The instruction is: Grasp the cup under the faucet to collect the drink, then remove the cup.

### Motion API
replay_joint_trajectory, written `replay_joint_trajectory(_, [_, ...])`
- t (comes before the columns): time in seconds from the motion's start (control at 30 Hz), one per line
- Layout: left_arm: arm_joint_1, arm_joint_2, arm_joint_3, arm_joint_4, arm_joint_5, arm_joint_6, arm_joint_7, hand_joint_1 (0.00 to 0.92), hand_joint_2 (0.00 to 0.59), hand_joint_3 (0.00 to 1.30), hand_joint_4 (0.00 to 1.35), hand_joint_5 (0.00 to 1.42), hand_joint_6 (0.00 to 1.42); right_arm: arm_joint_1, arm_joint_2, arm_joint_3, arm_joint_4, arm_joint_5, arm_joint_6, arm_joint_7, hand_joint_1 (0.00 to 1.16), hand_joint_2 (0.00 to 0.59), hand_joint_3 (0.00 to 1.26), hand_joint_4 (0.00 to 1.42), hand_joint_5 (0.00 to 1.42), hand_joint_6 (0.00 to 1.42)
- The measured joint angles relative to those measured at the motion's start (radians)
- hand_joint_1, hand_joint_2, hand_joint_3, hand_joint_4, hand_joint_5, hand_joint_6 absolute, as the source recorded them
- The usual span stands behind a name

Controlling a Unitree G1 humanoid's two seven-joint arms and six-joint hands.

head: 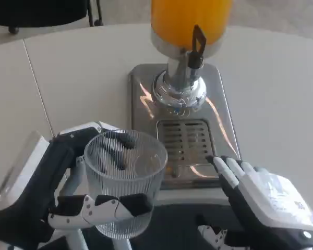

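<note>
- A clear, vertically ribbed cup (126, 179) is sitting inside black-and-white fingers (112, 204).
- An orange drink tank (191, 20) is showing beyond them.
- A silver slotted drip tray (186, 140) is gleaming.

White table (83, 67), dark chair legs (94, 13)

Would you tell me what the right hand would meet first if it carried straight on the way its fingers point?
The right hand points up-left toward the dispenser's steel base; its fingertips would probably meet the stand first, passing over the drip grille, though height above it is unclear.
</note>
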Motion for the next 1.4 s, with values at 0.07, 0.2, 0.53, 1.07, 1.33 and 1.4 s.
replay_joint_trajectory(0.07, [0.000, 0.000, -0.001, 0.000, 0.000, 0.000, -0.001, 0.565, 0.016, 0.99, 1.19, 1.38, 1.42, 0.004, 0.000, 0.000, 0.000, 0.000, 0.000, 0.000, 0.49, 0.433, 0.03, 0.00, 0.00, 0.01])
replay_joint_trajectory(0.2, [0.000, 0.000, -0.003, 0.000, 0.000, 0.000, -0.001, 0.565, 0.016, 0.99, 1.19, 1.38, 1.42, 0.006, -0.001, -0.001, 0.000, 0.002, 0.000, 0.000, 0.49, 0.433, 0.03, 0.00, 0.00, 0.01])
replay_joint_trajectory(0.53, [0.017, 0.000, -0.003, 0.000, 0.001, 0.000, -0.001, 0.565, 0.016, 0.98, 1.19, 1.38, 1.42, 0.003, -0.015, -0.003, 0.000, 0.020, -0.005, 0.000, 0.48, 0.441, 0.03, 0.00, 0.00, 0.02])
replay_joint_trajectory(1.07, [0.022, 0.000, 0.004, 0.000, 0.003, 0.000, -0.001, 0.565, 0.016, 0.98, 1.19, 1.38, 1.42, 0.017, -0.008, 0.017, -0.001, 0.021, -0.013, 0.000, 0.47, 0.442, 0.03, 0.00, 0.00, 0.02])
replay_joint_trajectory(1.33, [-0.017, -0.010, -0.008, 0.032, 0.041, 0.004, 0.002, 0.565, 0.016, 0.98, 1.19, 1.38, 1.42, 0.020, -0.006, 0.018, -0.001, 0.020, -0.013, 0.000, 0.47, 0.442, 0.03, 0.00, 0.00, 0.02])
replay_joint_trajectory(1.4, [-0.035, -0.015, -0.015, 0.053, 0.070, 0.010, 0.005, 0.565, 0.016, 0.98, 1.19, 1.38, 1.42, 0.019, -0.006, 0.018, -0.001, 0.021, -0.013, 0.000, 0.47, 0.442, 0.03, 0.00, 0.00, 0.02])
